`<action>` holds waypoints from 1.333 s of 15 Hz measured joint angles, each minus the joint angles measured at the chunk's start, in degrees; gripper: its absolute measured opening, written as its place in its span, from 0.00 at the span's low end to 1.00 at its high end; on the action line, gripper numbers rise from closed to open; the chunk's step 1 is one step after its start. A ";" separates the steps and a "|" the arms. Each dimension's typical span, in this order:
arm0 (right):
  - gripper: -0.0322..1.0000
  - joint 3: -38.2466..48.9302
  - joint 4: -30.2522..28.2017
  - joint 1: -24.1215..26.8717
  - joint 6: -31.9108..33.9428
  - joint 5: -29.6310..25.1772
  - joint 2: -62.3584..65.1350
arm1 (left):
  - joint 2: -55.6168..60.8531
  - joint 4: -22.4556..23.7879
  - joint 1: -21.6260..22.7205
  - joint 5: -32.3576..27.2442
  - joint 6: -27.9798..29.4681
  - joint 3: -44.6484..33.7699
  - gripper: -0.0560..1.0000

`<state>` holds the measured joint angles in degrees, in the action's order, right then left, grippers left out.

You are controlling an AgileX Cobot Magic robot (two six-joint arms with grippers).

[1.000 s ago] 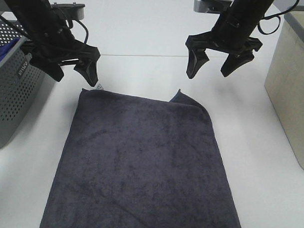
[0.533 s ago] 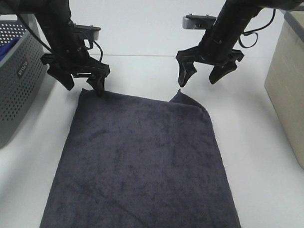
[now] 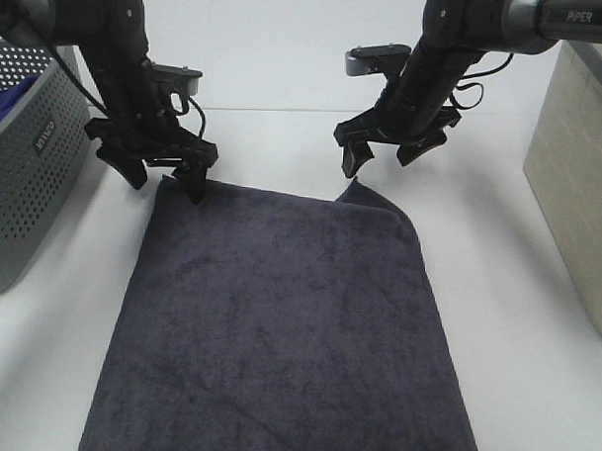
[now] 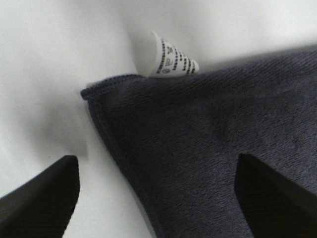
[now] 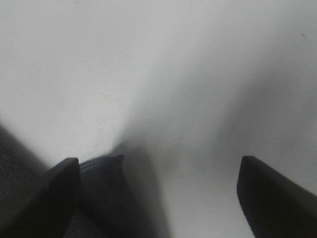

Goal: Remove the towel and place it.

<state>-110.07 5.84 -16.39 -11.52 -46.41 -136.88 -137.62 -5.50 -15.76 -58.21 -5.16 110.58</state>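
The dark charcoal towel (image 3: 278, 324) lies flat on the white table, folded, its far edge toward the arms. My left gripper (image 3: 166, 181) is open and low over the towel's far left corner, one finger on each side of it. The left wrist view shows that corner (image 4: 198, 144) with its white tag (image 4: 168, 59) between the open fingers. My right gripper (image 3: 377, 161) is open just above the raised far right corner (image 3: 357, 191). The right wrist view shows that corner (image 5: 99, 173) beside one finger (image 5: 39, 198).
A grey perforated basket (image 3: 26, 166) with blue cloth (image 3: 8, 111) inside stands at the left. A beige bin (image 3: 575, 166) stands at the right. The white table (image 3: 277, 76) stretches behind the arms.
Both grippers have come down and toward the towel's far corners. The left one now straddles the tagged corner; the right one has moved left and lower to the raised corner.
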 joint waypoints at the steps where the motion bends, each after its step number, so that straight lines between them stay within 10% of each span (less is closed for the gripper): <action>1: 0.84 0.00 -0.80 -0.57 0.00 -0.11 -0.17 | -0.29 0.00 0.00 0.00 0.00 0.00 0.80; 20: 0.67 0.00 -2.81 -1.20 0.00 -1.95 -3.09 | -0.80 0.00 0.00 5.04 0.23 0.29 0.78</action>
<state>-110.07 3.04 -17.59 -11.52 -48.36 -139.97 -138.43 -5.50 -15.76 -53.17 -4.93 110.87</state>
